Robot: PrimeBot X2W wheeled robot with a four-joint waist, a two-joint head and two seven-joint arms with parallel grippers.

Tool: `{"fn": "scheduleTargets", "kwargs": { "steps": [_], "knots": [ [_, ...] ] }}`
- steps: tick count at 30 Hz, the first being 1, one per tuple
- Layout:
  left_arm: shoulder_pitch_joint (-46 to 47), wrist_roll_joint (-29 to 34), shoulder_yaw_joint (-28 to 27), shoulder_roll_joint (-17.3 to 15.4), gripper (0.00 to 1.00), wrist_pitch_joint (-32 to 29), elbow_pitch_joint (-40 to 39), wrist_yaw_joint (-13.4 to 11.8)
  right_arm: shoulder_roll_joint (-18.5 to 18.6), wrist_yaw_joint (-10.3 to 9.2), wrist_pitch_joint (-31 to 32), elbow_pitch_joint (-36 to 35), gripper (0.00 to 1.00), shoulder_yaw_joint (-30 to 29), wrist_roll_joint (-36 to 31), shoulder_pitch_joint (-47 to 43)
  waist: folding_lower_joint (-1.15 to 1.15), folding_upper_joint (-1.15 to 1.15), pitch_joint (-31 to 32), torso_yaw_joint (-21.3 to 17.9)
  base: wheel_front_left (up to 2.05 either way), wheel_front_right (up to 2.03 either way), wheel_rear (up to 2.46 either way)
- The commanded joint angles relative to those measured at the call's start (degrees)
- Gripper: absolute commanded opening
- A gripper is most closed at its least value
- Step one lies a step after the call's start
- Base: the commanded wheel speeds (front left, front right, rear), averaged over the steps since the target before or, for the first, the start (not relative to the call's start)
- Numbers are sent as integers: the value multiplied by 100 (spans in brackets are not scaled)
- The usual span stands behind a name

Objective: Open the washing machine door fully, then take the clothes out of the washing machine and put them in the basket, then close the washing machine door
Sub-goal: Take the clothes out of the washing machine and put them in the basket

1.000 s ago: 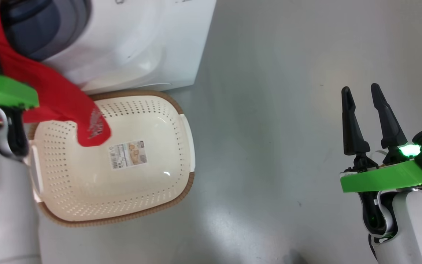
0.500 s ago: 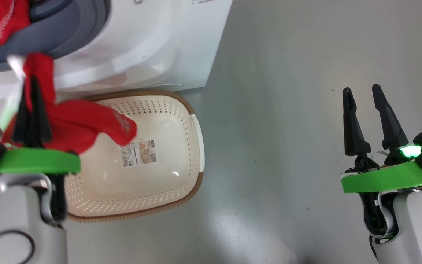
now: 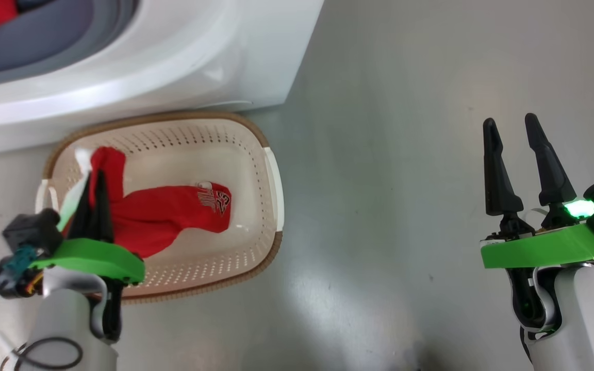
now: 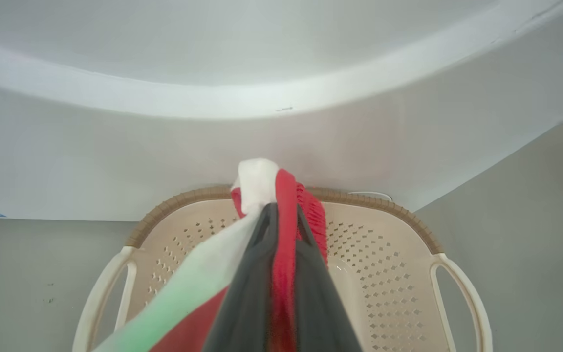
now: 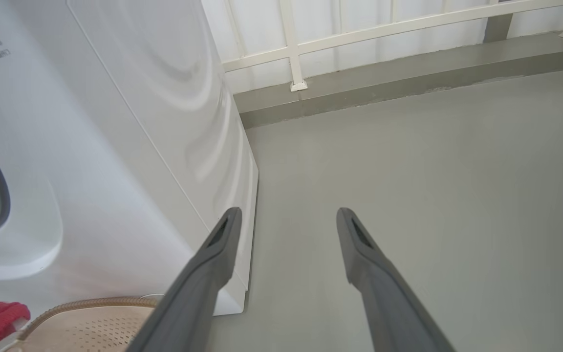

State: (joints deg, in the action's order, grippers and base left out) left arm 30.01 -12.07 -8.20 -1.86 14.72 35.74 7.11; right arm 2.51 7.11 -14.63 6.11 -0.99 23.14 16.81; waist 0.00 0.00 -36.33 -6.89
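At lower left the left gripper point(image 3: 96, 178) pinches the red jersey point(image 3: 173, 214) by its trimmed edge, its body lying inside the basket point(image 3: 272, 206). Release low over the centre, clear of the rim. The right gripper point(image 3: 509, 121) stands wide, empty.

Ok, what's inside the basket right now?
A red jersey lies in the basket, one end pinched by the shut left gripper. It covers the bottom's middle, so anything beneath is hidden.
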Motion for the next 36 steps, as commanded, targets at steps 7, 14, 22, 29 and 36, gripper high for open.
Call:
{"fn": "scheduleTargets", "kwargs": {
  "steps": [7,14,22,29,36],
  "knots": [
    [329,87,187,-284,0,28,793,37,37,37,-37,-179,100,120,-19,62,0,0,-374,-115,0,0,0],
    [854,157,287,-380,0,28,1566,37,37,37,-37,-254,100,121,-7,163,0,0,-685,-166,0,0,0],
    [1112,125,267,-419,46,28,1891,37,37,37,-37,-248,100,111,1,219,0,0,-771,-201,0,0,0],
    [1004,-23,267,-364,100,28,1901,37,37,37,-37,-182,100,94,-24,158,0,0,-582,-162,0,0,0],
    [704,-273,205,-329,100,28,1578,37,37,37,-37,-86,100,125,-43,47,0,0,-184,-130,0,0,0]
  ]
}}
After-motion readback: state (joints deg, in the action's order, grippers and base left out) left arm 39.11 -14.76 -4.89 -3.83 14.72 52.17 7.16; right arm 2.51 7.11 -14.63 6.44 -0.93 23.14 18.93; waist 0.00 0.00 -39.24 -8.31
